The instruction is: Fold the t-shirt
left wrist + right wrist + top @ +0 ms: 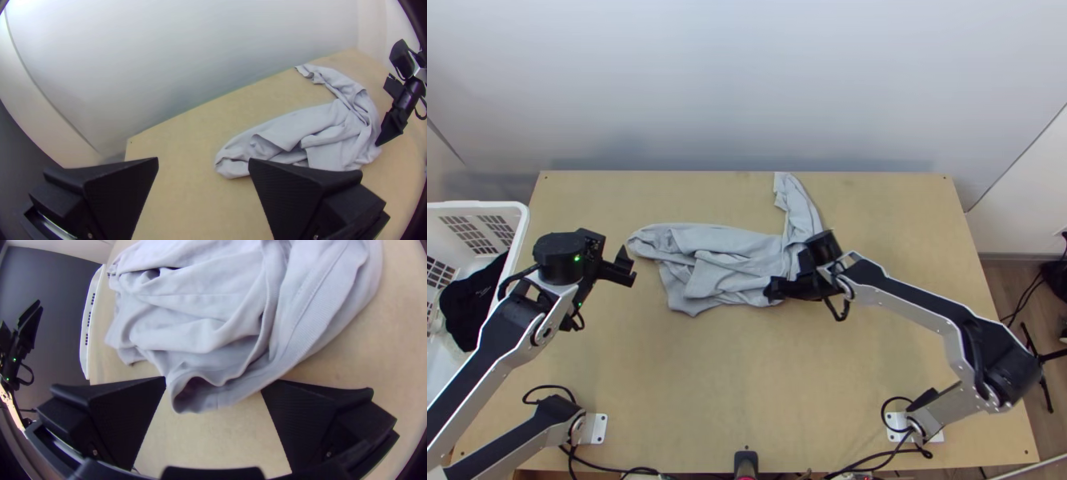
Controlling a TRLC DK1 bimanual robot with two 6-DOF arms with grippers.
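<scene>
T-shirt [727, 276], one, bunched; left pincer [627, 266] spread; right pincer [772, 291] spread; one white basket [475, 205].

Matt, wrinkled grey cloth t-shirt [735, 244] on smooth light wood table [747, 400].

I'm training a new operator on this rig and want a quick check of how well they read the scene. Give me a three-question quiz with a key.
1. Which gripper is right at the edge of the t-shirt?
a) the left gripper
b) the right gripper
c) neither gripper
2. True or false: the t-shirt lies folded in a neat, flat square.
3. Fill in the colour: beside the table stands a ____ basket.

Key: 1 b; 2 false, it lies bunched; 3 white.
</scene>
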